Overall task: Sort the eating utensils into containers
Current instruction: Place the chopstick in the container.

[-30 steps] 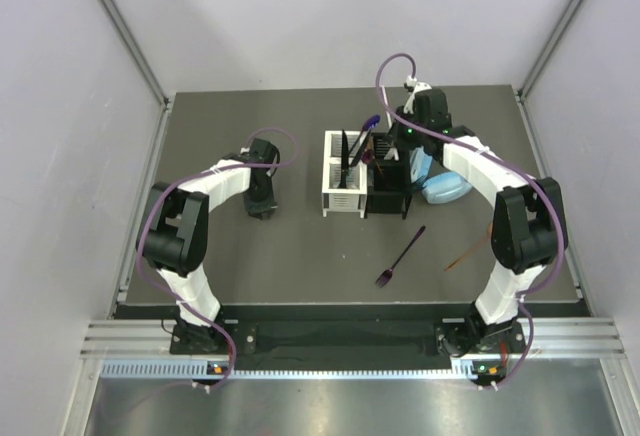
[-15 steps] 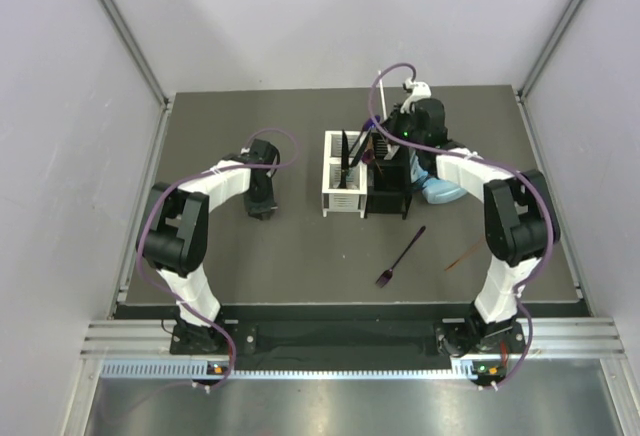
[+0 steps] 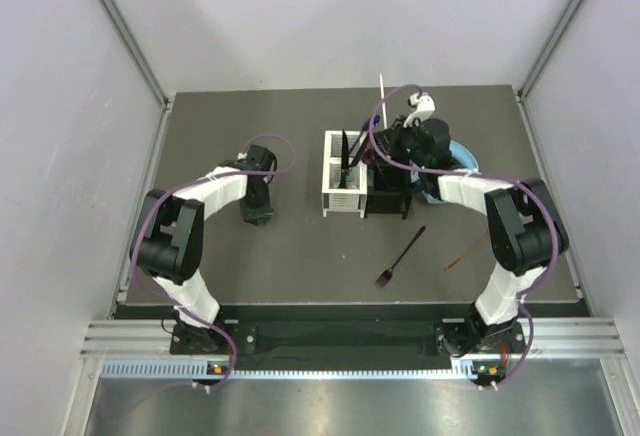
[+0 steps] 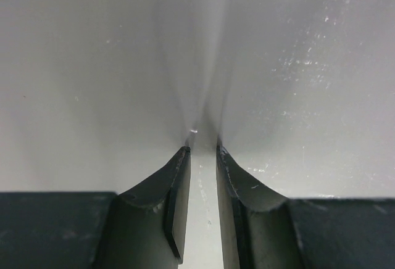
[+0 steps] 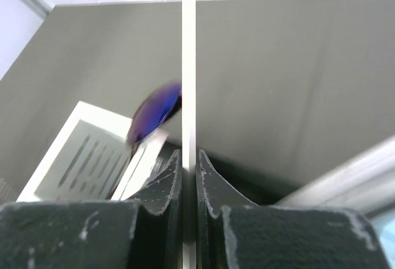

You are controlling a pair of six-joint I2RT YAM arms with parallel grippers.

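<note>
Top view, table (image 3: 300,266): flat, dull, dark grey.
Top view, right gripper (image 3: 385,142): over the back of the black caddy (image 3: 387,196), clenched on a thin white stick (image 3: 381,88) that points to 12 o'clock.
Top view, white caddy (image 3: 342,194): slotted walls, touching the black caddy on its 9 o'clock side; dark cutlery stands inside, too small to name.
Top view, left gripper (image 3: 257,211): at 9 o'clock of the caddies, well apart; its tips are hard to see from above.
Top view, loose things: a slim purple utensil (image 3: 401,255) and a brown stick (image 3: 467,253) lie at 5 o'clock of the black caddy.
Top view, headphones (image 3: 462,151): light blue, mostly hidden behind the right arm.
Left wrist view, left fingers (image 4: 176,189): dark, smooth, curved; a small gap between them with nothing in it; only a scuffed grey table top beyond.
Right wrist view, right fingers (image 5: 163,186): dark, scratched, pressed on the white stick, which runs to 12 o'clock and is cut off at the top.
Right wrist view, spoon bowl (image 5: 154,113): shiny purple-blue, blurred, at 10 o'clock of the fingertips; the white caddy sits at 8 o'clock.
</note>
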